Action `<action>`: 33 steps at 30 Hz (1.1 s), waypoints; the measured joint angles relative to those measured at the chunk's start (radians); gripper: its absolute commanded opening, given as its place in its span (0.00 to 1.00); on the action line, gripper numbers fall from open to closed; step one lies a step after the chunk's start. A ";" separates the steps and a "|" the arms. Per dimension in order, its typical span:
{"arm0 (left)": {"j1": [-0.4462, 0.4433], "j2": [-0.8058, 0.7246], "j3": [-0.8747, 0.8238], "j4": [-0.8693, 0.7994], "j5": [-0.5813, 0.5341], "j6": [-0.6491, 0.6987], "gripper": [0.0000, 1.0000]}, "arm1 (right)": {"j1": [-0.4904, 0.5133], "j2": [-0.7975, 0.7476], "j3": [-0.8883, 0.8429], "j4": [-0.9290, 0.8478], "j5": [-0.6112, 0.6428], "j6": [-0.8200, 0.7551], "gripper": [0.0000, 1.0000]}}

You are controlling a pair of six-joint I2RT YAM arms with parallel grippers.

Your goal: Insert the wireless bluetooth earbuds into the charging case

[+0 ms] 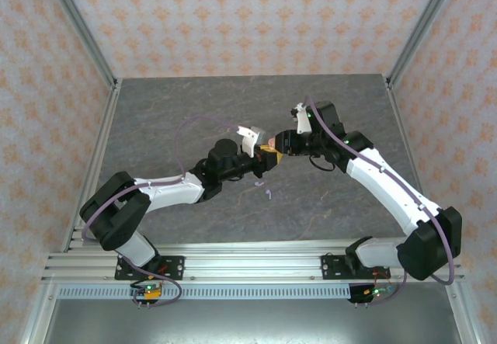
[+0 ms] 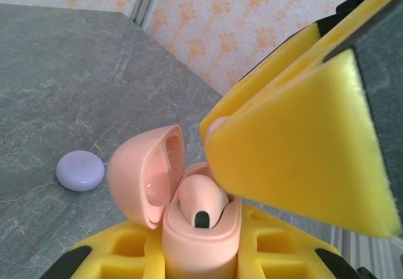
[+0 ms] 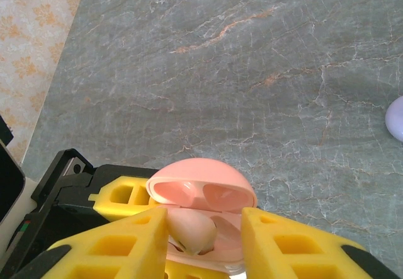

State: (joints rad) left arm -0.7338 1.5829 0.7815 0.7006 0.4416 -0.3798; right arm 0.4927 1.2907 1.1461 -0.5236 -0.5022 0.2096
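**Item 1.** Pink charging case (image 3: 201, 175), qty 1. Held over mid-tabletop (image 1: 194, 103), appar. off the surface, clamped betw. the left gripper (image 2: 201, 257) pads. Lid (image 2: 141, 178) was hinged back and the wells faced the other arm, prob. so a bud could go straight in.

**Item 2.** Pink earbud (image 3: 191, 230), qty 1 confirmed. Sat low in the case mouth betw. the right gripper (image 3: 203, 238) fingers. These stood apart, with the bud against one pad and a gap at the other, so prob. not pinched (a judgement). A pink sliver at that gripper's pad tip, left wrist view, could've been the same bud or a 2nd; couldn't tell.

**Item 3.** Lilac earbuds (image 1: 260, 182), qty 2, incl. second lilac bud (image 1: 269, 193). Loose on tabletop near its middle, toward the near edge from the grippers, close together. Prob. waiting for their own case.

**Item 4.** Lilac case (image 2: 80, 170), qty 1. Shut, flat on tabletop, well apart from the pink one; nearest edge unclear.
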 measured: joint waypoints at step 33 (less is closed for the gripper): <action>-0.019 -0.062 0.001 -0.073 -0.036 0.152 0.00 | 0.000 -0.070 0.014 -0.063 0.056 0.024 0.45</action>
State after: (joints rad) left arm -0.7528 1.5208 0.7826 0.6273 0.4057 -0.2276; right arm 0.4923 1.2209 1.1599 -0.5861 -0.4461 0.2337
